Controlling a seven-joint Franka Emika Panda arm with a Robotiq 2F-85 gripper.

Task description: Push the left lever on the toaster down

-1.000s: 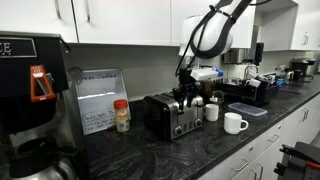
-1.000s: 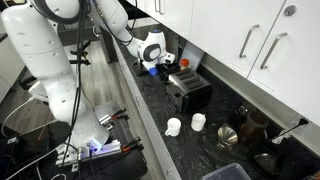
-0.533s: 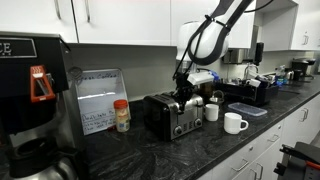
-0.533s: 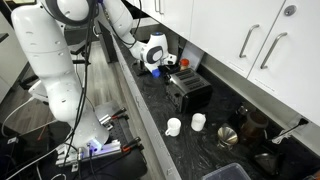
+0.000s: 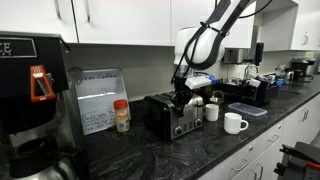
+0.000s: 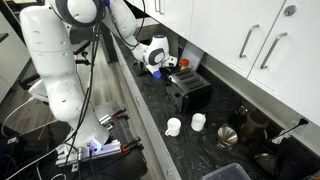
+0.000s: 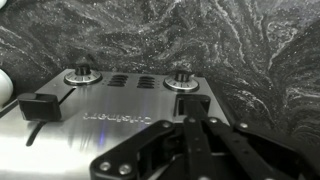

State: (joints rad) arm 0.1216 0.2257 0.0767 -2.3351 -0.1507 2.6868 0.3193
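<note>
Wrist view: gripper [image 7: 195, 128] shut, lever [image 7: 40, 105] at the fingertips

Fingers pressed together, nothing between them. Prob. set that way to work as 1 blunt pusher, not a clamp. Gripper hovers at toaster [image 7: 130, 112] front face, at the right-hand black lever, above the right knob. Black lever looks to sit at top of its slot, i.e. not yet pressed. It lies just right of frame's centre, at the fingertips. Exterior view puts gripper [image 5: 183, 96] above toaster [image 5: 165, 115] end on dark counter [image 5: 130, 150]. Judgement: needs downstroke on lever tab.
</note>
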